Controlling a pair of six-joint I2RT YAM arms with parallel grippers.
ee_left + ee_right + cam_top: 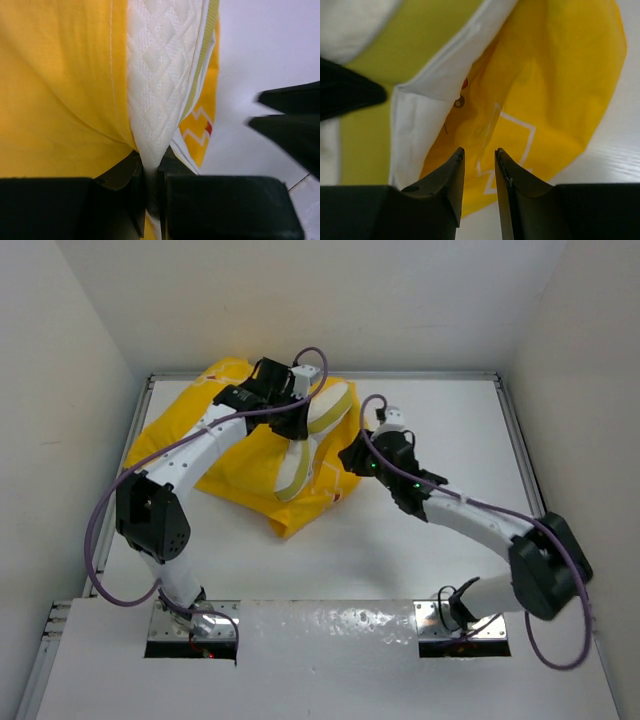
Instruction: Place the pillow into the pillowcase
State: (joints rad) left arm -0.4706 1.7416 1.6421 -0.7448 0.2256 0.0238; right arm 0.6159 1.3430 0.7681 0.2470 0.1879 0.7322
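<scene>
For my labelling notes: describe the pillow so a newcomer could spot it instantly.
On the white table, look at the far-left yellow heap, the pillowcase. The pillow pokes out at its right side: quilted cream-white with a yellow-green edge band, unlike the thin bright yellow fabric.

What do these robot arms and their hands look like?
Both the left arm and right arm are white tubes with chunky black joints. A purple cable loops along each. The left hand and right hand each have two black tapering fingers. Small green lights glow on the right arm.
</scene>
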